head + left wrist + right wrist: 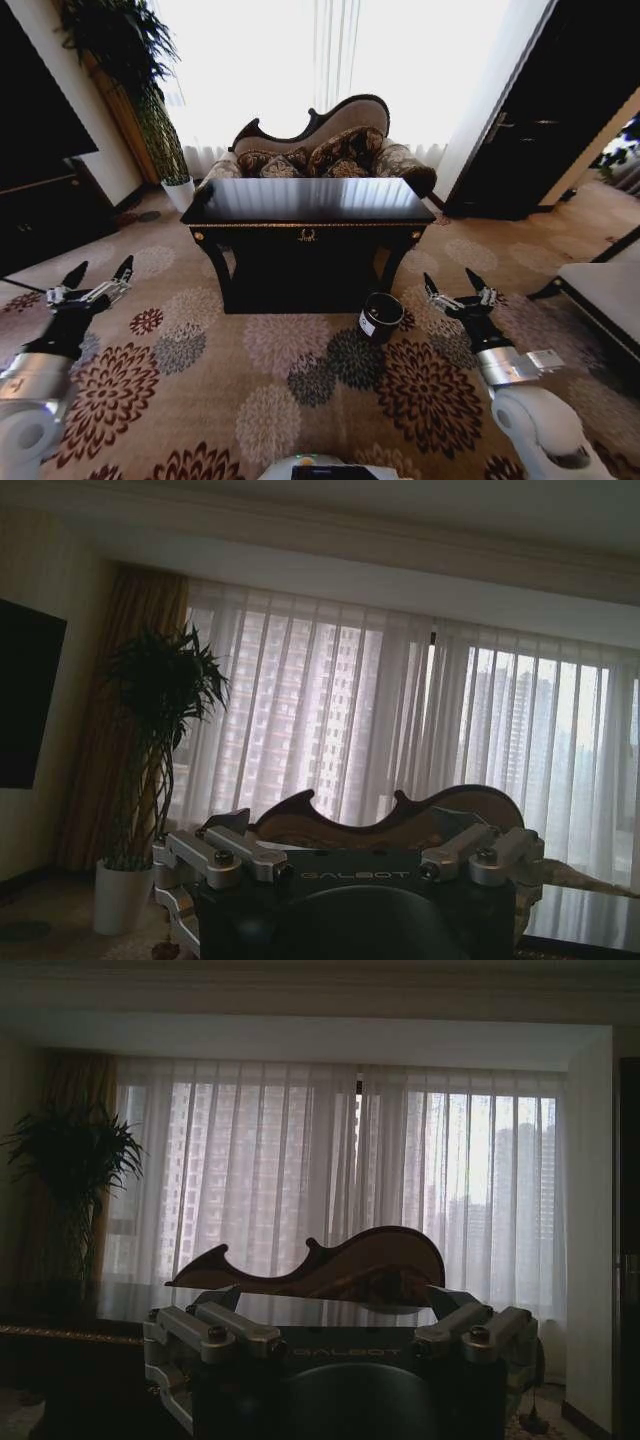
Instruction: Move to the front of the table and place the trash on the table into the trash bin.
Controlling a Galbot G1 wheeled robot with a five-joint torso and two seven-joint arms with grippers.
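Standing beside the table (308, 205), the trash bin (380, 317) lies near the open, empty right hand (456, 289).

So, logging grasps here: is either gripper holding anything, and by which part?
Nothing is held. The left gripper and the right gripper are both open and empty above the carpet.

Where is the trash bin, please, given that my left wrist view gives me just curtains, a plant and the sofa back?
Observer: The trash bin stands on the carpet, beside the front right leg of the table.
Operator: Thank you. Is it upright?
Observer: Yes, upright, mouth open upward, white label facing the robot.
Operator: And where is the right gripper?
Observer: The right gripper hangs open above the carpet, just right of the bin.
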